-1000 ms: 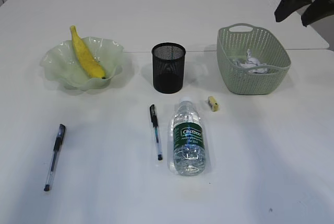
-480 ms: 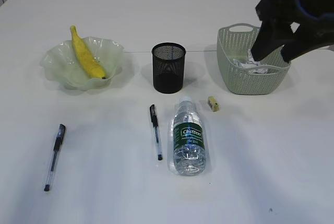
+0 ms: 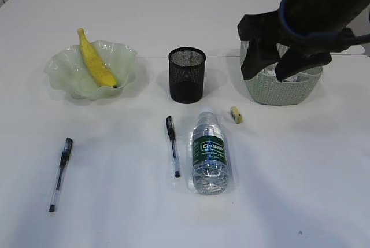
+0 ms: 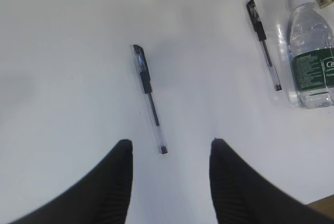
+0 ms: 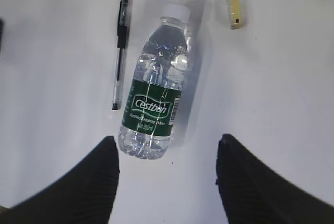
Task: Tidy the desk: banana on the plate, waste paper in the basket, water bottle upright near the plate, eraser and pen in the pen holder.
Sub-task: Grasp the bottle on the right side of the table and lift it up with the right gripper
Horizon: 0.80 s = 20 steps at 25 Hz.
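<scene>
The banana (image 3: 95, 63) lies in the pale green plate (image 3: 60, 69) at the back left. The waste paper (image 3: 296, 76) sits in the sage-green basket (image 3: 272, 93), mostly hidden by my right arm. The water bottle (image 3: 208, 152) lies on its side on the desk (image 3: 115, 213); it also shows in the right wrist view (image 5: 154, 98). The eraser (image 3: 236, 114) lies beside the bottle's cap. One pen (image 3: 173, 145) lies left of the bottle, another pen (image 3: 60, 173) at the front left. The pen holder (image 3: 187, 74) stands behind. My right gripper (image 5: 167, 153) is open and empty above the bottle's base. My left gripper (image 4: 169, 148) is open above the left pen (image 4: 150, 98).
The desk's far half shows a seam (image 3: 150, 57) running across behind the plate and pen holder. The desk's front edge shows in the left wrist view (image 4: 318, 203) at the lower right corner.
My right arm has swung in from the back right corner, leftward and forward, and now hangs in front of the basket. The objects on the desk have not moved.
</scene>
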Each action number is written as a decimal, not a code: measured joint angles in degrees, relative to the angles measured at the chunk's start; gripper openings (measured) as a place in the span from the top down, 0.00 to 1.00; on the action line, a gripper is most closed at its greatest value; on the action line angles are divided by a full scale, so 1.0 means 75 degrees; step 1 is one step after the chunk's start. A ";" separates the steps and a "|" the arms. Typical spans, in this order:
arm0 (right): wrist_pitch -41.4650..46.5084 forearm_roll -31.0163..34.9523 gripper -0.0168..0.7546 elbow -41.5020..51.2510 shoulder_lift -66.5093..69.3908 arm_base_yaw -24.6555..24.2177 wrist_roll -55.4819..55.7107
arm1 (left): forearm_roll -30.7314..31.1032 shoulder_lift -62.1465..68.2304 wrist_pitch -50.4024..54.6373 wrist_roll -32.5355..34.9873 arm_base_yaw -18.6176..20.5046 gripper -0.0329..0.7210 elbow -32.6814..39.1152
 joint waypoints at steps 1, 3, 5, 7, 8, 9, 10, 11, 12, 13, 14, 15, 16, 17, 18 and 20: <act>-0.0060 -0.0028 0.40 0.0000 0.0137 0.0000 0.0049 | 0.0000 0.0000 0.0000 0.0000 0.0000 0.51 0.0000; -0.0157 -0.0061 0.40 0.0000 0.0430 0.0000 0.0143 | 0.0044 0.0000 0.0000 0.0000 0.0000 0.51 0.0000; -0.0157 -0.0066 0.40 -0.0098 0.0818 0.0000 0.0205 | 0.0069 0.0000 0.0000 0.0000 0.0000 0.51 0.0000; -0.0157 -0.0079 0.40 -0.0296 0.1208 0.0000 0.0232 | 0.0076 0.0000 0.0000 0.0000 0.0000 0.51 0.0000; -0.0157 -0.0079 0.40 -0.0415 0.1420 0.0000 0.0268 | 0.0076 0.0000 0.0000 0.0000 0.0000 0.51 0.0000; -0.0157 -0.0079 0.40 -0.0576 0.1629 0.0000 0.0285 | 0.0076 0.0000 0.0000 0.0000 0.0000 0.51 0.0000; -0.0157 -0.0079 0.40 -0.0748 0.1791 0.0000 0.0328 | 0.0076 0.0000 0.0000 0.0000 0.0000 0.51 0.0000; -0.0157 -0.0079 0.40 -0.0907 0.1978 0.0000 0.0383 | 0.0076 0.0000 0.0000 0.0000 0.0000 0.51 0.0000; -0.0157 -0.0079 0.40 -0.1117 0.2166 0.0000 0.0422 | 0.0076 0.0000 0.0000 0.0000 0.0000 0.51 0.0000; -0.0142 -0.0079 0.40 -0.1337 0.2352 0.0000 0.0439 | 0.0076 0.0000 0.0000 0.0000 0.0000 0.51 0.0000; -0.0083 -0.0079 0.40 -0.1570 0.2511 0.0000 0.0471 | 0.0076 0.0000 0.0000 0.0000 0.0000 0.51 0.0000; -0.0005 -0.0079 0.40 -0.1770 0.2708 0.0000 0.0509 | 0.0076 0.0000 -0.0015 0.0000 0.0000 0.51 0.0000; 0.0101 -0.0079 0.40 -0.2005 0.2902 0.0000 0.0524 | 0.0076 0.0000 -0.0015 0.0000 0.0000 0.51 0.0000; 0.0243 -0.0079 0.40 -0.2231 0.3065 0.0000 0.0560 | 0.0076 0.0000 -0.0029 0.0000 0.0000 0.51 0.0000; 0.0357 -0.0079 0.40 -0.2453 0.3255 0.0000 0.0597 | 0.0076 0.0000 -0.0045 0.0000 0.0000 0.51 0.0000; 0.0547 -0.0084 0.40 -0.2834 0.3596 0.0000 0.0679 | 0.0076 0.0000 -0.0073 0.0000 0.0000 0.51 0.0000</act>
